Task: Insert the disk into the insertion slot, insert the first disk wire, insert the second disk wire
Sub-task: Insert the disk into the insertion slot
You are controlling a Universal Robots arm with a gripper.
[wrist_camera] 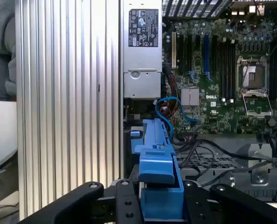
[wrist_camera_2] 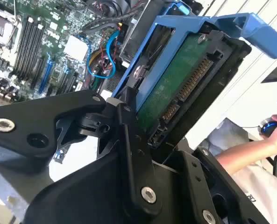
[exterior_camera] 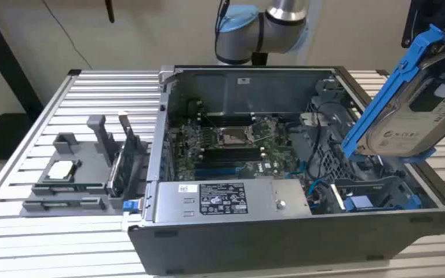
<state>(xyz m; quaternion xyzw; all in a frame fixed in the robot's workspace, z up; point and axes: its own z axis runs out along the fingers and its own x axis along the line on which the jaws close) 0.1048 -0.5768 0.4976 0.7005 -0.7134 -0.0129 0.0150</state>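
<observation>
The gripper [wrist_camera: 160,198] has its two black fingers [wrist_camera_2: 129,126] pressed hard on the sides of the disk [exterior_camera: 412,119]. They are only as far apart as the disk is wide. The disk is a flat silver-grey box, and it sits in a bright blue plastic frame [wrist_camera: 159,163] that sticks out past the fingers. It hangs in the air, tilted, with one end higher than the other. Its flat face has a white label [exterior_camera: 408,136] with small dark print and a few little signs. In the second wrist view its other face shows a green board [wrist_camera_2: 175,88] with a row of gold pins at one end. Below the gripper is an open computer case [exterior_camera: 284,243]. Inside the case, right under the disk, is the insertion slot [exterior_camera: 377,197], a dark grey metal bay with blue plastic at its edge. The disk is up above the slot and not touching it. Further from the gripper the case holds a main board [exterior_camera: 230,145] with long black slots. There are curly blue wires [wrist_camera_2: 98,60] too, and a grey power box [exterior_camera: 230,200] with its own black and white label. Well away from the gripper, outside the case, a grey tray [exterior_camera: 60,202] lies on the slatted metal table [exterior_camera: 91,92]. It holds a small square chip [exterior_camera: 60,169] and some thin cards [exterior_camera: 126,153] standing on edge.
</observation>
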